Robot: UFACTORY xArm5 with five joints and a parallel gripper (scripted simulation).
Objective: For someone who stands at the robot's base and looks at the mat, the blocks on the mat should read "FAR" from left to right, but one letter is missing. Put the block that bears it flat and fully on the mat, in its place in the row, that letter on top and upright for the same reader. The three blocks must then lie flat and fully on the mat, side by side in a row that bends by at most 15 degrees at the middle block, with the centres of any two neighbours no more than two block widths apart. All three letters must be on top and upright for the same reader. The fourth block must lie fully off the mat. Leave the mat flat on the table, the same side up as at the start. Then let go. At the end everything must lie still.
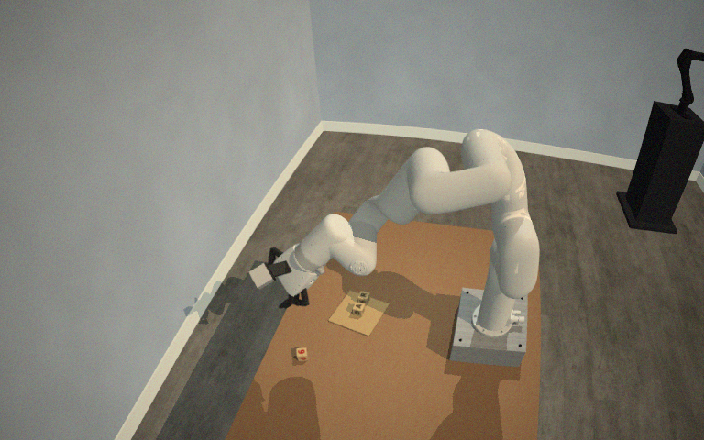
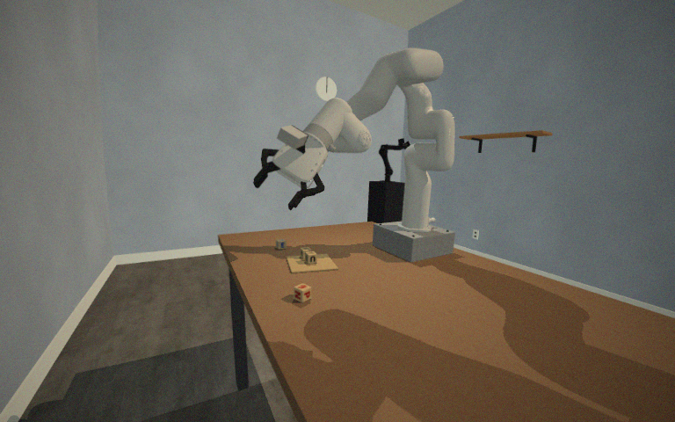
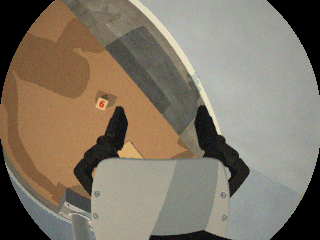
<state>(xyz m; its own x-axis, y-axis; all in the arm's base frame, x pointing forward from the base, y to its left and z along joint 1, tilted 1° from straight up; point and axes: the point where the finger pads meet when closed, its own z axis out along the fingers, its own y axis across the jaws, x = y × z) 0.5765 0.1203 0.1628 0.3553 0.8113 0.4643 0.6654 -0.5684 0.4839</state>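
Mat (image 1: 347, 320) bears two blocks (image 1: 359, 303) — claw (image 2: 281, 186) spread wide, empty.

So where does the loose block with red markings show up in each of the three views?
Top: the red-marked block lies on the table, lower left of the mat.
Exterior: it sits on the table, nearer the camera than the mat.
Wrist: it appears small, upper left of the open claw.
Shared landmark: the tan mat; a corner shows between the claw's fingers.
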